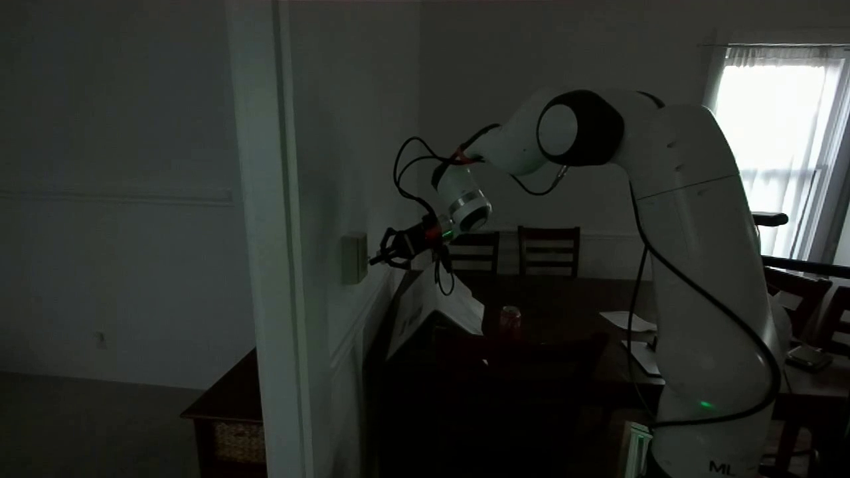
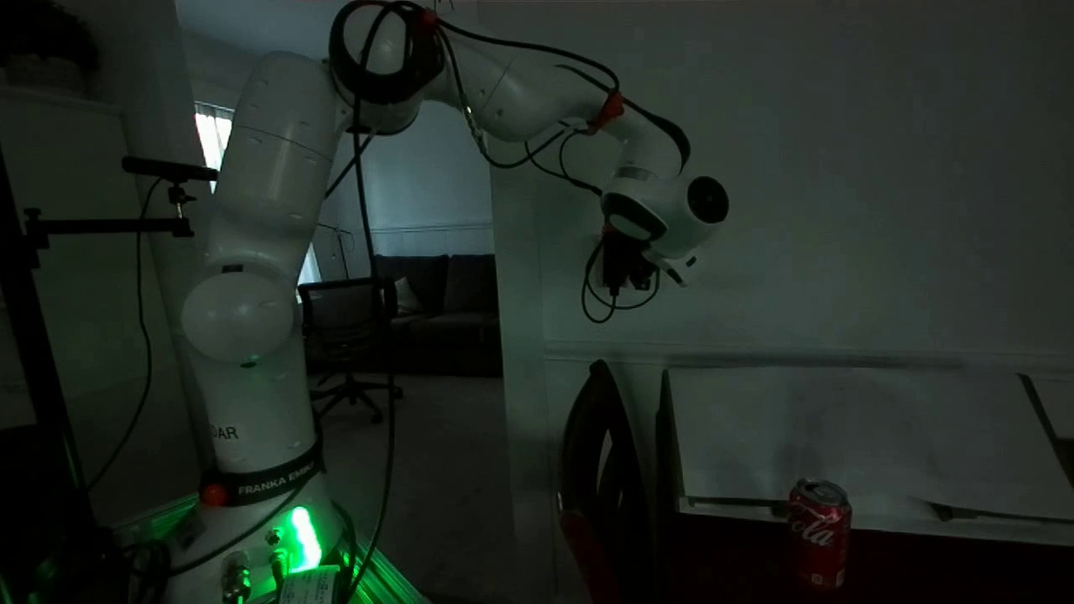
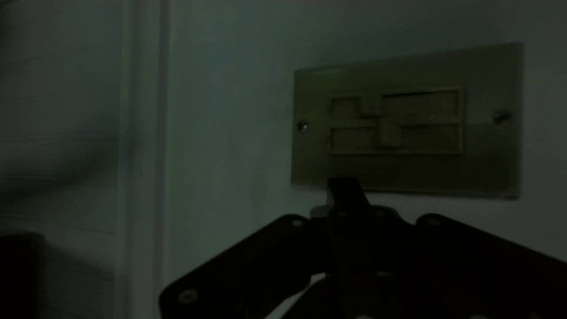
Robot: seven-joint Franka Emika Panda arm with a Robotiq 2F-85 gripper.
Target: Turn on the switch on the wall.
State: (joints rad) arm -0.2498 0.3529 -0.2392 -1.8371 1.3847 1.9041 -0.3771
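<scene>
The switch, a pale rectangular plate, is mounted on the white wall in an exterior view. In the wrist view the switch lies sideways, with two small sliders in its centre and a screw at each end. My gripper points at the plate. In the wrist view my gripper is shut, with a dark stick protruding between its fingers. The stick's tip overlaps the plate's lower edge; I cannot tell whether it touches. In an exterior view the gripper body hides its own fingertips.
Below the arm is a dark table with a large white board leaning by the wall and a red can. Chairs surround the table. The wall's trim edge stands beside the switch. The room is dim.
</scene>
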